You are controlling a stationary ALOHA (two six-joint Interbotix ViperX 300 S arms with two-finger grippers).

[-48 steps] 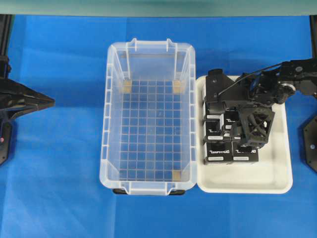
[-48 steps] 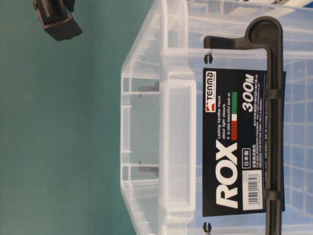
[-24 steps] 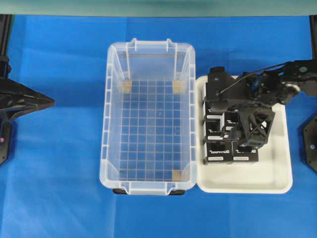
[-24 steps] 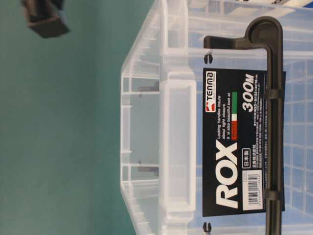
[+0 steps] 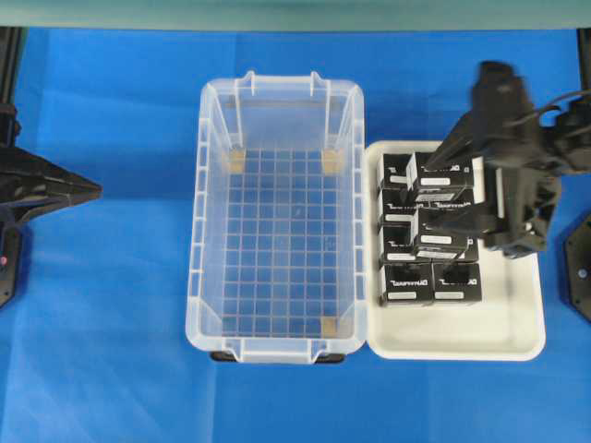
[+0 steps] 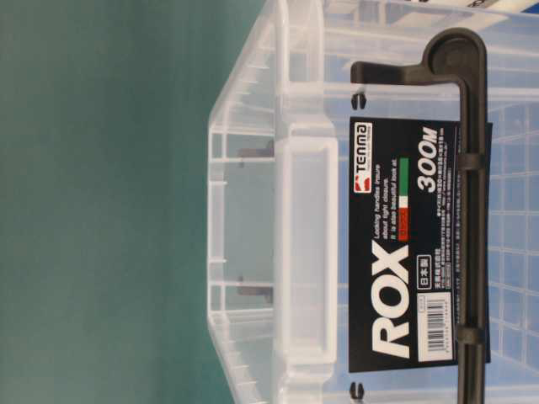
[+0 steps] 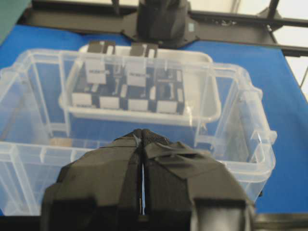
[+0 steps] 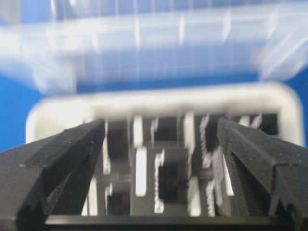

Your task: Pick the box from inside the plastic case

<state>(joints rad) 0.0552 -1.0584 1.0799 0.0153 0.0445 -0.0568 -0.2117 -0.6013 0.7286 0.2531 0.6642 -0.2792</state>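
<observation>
The right gripper [image 8: 159,144] is hanging over the white tray [image 5: 517,341] with its jaws spread wide and nothing between them. Straight below and just ahead of it sits the whole bunch of black boxes [image 5: 434,240], packed together in that tray, a couple stacked on top of the others. The wrist view is smeared, so I can't tell which box is nearest the fingertips. The plastic case [image 5: 214,277] sits just beyond the tray from the right gripper, only its grid floor showing inside. The left gripper [image 7: 142,144] is on the case's far side, outside it, jaws pressed together on nothing.
</observation>
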